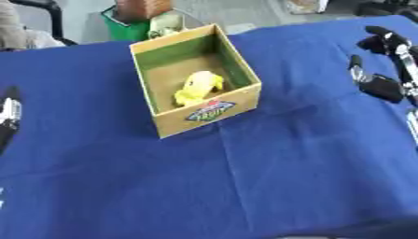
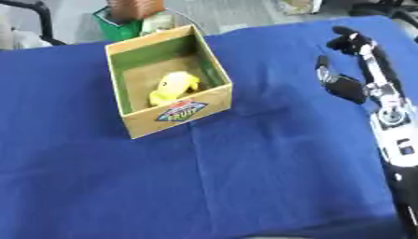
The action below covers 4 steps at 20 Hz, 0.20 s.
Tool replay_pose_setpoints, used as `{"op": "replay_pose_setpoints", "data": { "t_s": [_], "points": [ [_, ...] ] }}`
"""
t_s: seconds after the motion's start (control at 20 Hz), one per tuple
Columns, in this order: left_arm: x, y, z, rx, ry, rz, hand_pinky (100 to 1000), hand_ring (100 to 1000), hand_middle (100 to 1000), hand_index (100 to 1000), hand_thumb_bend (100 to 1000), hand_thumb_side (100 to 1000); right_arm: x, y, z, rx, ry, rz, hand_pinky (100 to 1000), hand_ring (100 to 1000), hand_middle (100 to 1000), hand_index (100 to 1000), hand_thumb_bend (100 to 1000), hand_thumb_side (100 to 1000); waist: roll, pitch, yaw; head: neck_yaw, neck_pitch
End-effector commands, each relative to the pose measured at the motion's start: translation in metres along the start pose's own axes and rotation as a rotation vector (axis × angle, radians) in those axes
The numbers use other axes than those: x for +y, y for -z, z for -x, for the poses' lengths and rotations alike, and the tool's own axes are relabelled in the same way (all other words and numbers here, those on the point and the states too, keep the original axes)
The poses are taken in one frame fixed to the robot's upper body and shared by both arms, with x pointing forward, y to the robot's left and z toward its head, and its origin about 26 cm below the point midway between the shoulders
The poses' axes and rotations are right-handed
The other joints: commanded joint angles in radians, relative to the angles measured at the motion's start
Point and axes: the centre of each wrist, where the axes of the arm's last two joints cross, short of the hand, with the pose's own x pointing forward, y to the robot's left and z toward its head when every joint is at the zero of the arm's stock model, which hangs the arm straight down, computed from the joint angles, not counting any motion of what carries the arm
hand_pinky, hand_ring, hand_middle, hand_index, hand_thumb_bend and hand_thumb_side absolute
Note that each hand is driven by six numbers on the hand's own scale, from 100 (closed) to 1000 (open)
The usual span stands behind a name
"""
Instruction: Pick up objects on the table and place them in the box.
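One yellow soft toy (image 1: 198,87) lying inside open cardboard box (image 1: 166,122), far-centre on blue tablecloth (image 1: 245,177) — already placed. Right hand (image 2: 352,88) far right, spread, holding nothing, clear of box. Left hand (image 1: 8,116) at left edge, fingers unreadable.

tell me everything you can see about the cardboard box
The cardboard box is a small open-topped carton, tan outside with green inner walls and a brown floor. Its near face carries a colourful printed label whose main word reads "FRUIT". It stands upright, turned askew, on the blue tablecloth, left of centre towards the far side. A yellow object lies inside on the floor. Neither hand touches it.
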Motion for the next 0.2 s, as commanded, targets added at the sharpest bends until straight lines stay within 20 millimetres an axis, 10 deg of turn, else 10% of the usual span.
{"op": "replay_pose_setpoints", "data": {
  "t_s": [0.05, 0.2],
  "points": [
    [0.0053, 0.0012, 0.0005, -0.005, -0.01, -0.019, 693, 662, 606, 752, 449, 821, -0.0127, 0.0042, -0.0056, -0.025, -0.015, 0.027, 853, 798, 701, 928, 100, 233, -0.001, -0.014, 0.003, -0.002, -0.01],
    [0.0049, -0.0004, 0.004, -0.008, -0.013, -0.015, 766, 710, 639, 772, 437, 1000, -0.0128, 0.0041, -0.0058, -0.026, -0.017, 0.026, 853, 798, 701, 928, 100, 233, -0.001, -0.016, 0.005, -0.003, -0.011]
  ]
}}
